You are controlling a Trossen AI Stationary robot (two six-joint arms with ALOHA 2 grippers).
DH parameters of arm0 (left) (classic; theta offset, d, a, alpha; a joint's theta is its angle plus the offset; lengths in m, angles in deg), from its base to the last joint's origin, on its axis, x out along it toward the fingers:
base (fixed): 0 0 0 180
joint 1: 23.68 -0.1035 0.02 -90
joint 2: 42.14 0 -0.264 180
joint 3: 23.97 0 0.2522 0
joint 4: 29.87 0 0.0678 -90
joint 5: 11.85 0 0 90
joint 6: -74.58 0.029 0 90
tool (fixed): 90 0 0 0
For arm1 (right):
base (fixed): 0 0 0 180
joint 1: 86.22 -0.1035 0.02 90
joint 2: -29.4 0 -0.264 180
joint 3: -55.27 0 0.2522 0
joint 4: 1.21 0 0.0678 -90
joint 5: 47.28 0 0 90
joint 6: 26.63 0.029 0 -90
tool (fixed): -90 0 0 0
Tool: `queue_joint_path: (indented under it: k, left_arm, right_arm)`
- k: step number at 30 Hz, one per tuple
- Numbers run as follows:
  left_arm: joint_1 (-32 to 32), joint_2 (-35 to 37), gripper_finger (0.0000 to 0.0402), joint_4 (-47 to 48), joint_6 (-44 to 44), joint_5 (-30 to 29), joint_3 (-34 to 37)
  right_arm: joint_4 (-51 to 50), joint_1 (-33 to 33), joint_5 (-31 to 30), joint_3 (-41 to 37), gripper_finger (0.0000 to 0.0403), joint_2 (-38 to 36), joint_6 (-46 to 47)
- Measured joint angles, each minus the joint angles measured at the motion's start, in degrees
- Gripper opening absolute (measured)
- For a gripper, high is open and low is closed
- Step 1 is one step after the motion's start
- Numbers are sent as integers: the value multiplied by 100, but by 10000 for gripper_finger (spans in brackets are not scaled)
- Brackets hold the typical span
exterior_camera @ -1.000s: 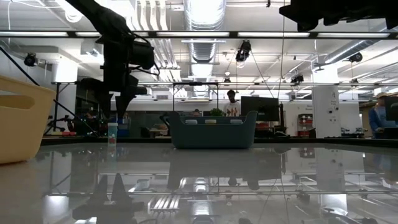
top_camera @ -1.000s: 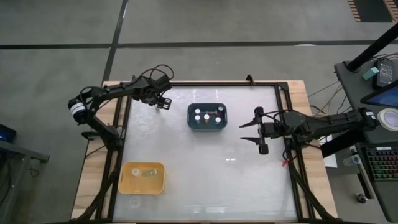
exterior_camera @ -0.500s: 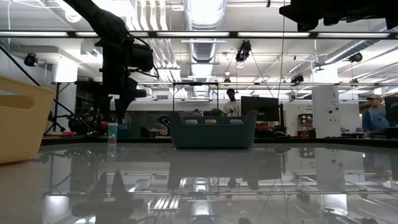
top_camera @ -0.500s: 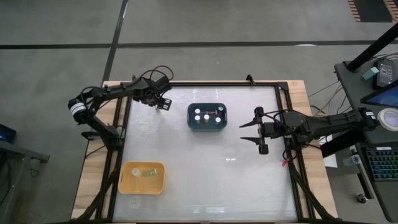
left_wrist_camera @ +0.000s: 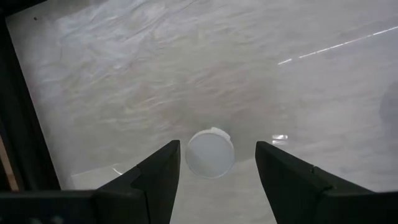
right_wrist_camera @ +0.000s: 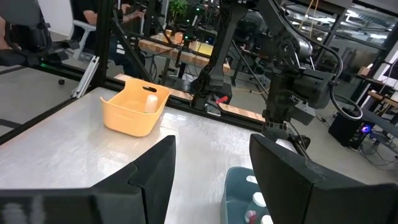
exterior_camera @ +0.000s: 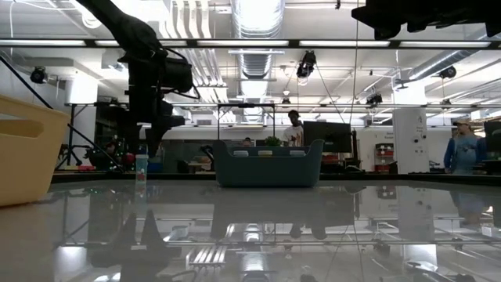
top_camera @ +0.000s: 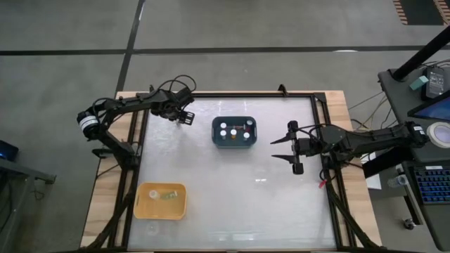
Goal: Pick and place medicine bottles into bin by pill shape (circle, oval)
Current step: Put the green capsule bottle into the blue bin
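Grey concrete floor surrounds the glossy white table (top_camera: 232, 183) in the high view. The left gripper (top_camera: 187, 118) hangs over the table's far left corner, the dark blue plastic bin (top_camera: 233, 131) holds several white-capped bottles, the yellow plastic bin (top_camera: 161, 201) sits near the front-left edge, and the right gripper (top_camera: 283, 148) waits spread at the right side.

From the low view, a small white-capped medicine bottle (exterior_camera: 142, 166) stands upright below the left arm's fingers, apart from both bins.

Looking down through the left wrist view, the bottle's round white cap (left_wrist_camera: 210, 153) lies between the spread fingers (left_wrist_camera: 158, 171), not yet pinched.

The right wrist view shows both bins.

The step in hand appears to be the pick: next, the left gripper likely must lower and close on the bottle.
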Motion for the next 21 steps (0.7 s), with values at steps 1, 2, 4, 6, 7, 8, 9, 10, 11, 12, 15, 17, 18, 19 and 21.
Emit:
queue_joint_path:
  k: [1,2,4,6,7,8,9,10,11,12,15,17,18,19,21]
  left_arm:
    - [0,0,193,0,-4,-2,4]
    - [0,0,193,-4,-8,-2,16]
    - [-1,0,193,-9,-11,-3,55]
    - [-2,0,193,-53,-11,-26,111]
    - [-3,0,193,-103,-11,-39,153]
    - [-5,0,193,-170,-13,-40,201]
    - [-7,0,193,-249,-13,-46,247]
    - [-7,0,193,-310,-13,-48,287]
    - [-7,0,193,-345,-11,-50,317]
    - [-7,0,193,-356,-9,-52,333]
    - [-7,0,193,-356,-7,-57,350]
    - [-7,0,193,-359,3,-65,347]
    - [-7,0,191,-357,31,-77,342]
    - [-7,0,188,-361,76,-85,334]
    - [-7,0,175,-370,96,-94,332]
  right_arm:
    - [0,0,0,0,199,0,2]
    - [0,0,0,0,199,0,6]
    - [0,0,0,0,199,0,4]
    - [0,0,0,0,199,0,2]
    - [0,0,0,0,199,0,1]
    - [-2,0,0,0,199,0,-2]
    - [-2,0,-3,0,199,0,-7]
    - [-2,0,-16,0,199,0,-13]
    - [-2,0,-27,0,199,0,-14]
    - [-2,0,-28,0,199,0,-17]
    - [-2,0,-28,0,199,0,-22]
    - [-2,0,-31,0,199,0,-24]
    - [-2,0,-30,0,199,0,-22]
    - [-2,0,-31,0,199,0,-24]
    - [-2,0,-32,0,199,0,-24]
